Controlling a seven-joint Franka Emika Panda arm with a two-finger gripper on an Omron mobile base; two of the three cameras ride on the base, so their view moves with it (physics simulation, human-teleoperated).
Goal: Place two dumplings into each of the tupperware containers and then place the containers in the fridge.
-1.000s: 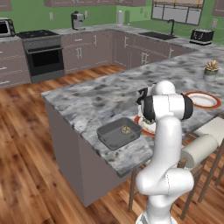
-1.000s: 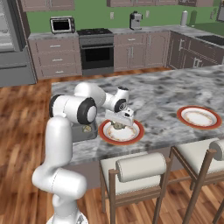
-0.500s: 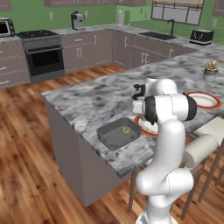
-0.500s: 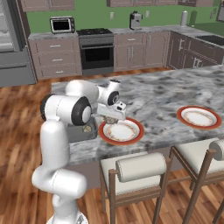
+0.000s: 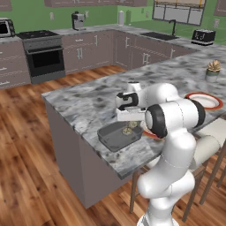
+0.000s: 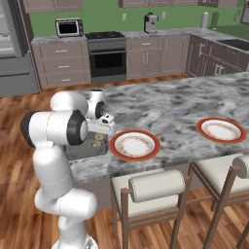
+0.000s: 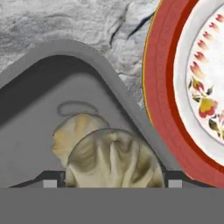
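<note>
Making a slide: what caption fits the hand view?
The gripper holds a dumpling over another in the grey tupperware container, beside a red-rimmed plate on the marble counter.

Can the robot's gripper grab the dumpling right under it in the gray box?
No. The gripper is already closed on a dumpling above the tupperware container; a second dumpling lies in the container, below the held one.

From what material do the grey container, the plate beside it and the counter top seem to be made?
The container looks like matte grey plastic: smooth walls with rounded corners and no shine. The plate seems to be glazed ceramic: a white face with painted flowers and a red rim. The counter looks like polished stone, perhaps granite, with grey mottled veins.
</note>
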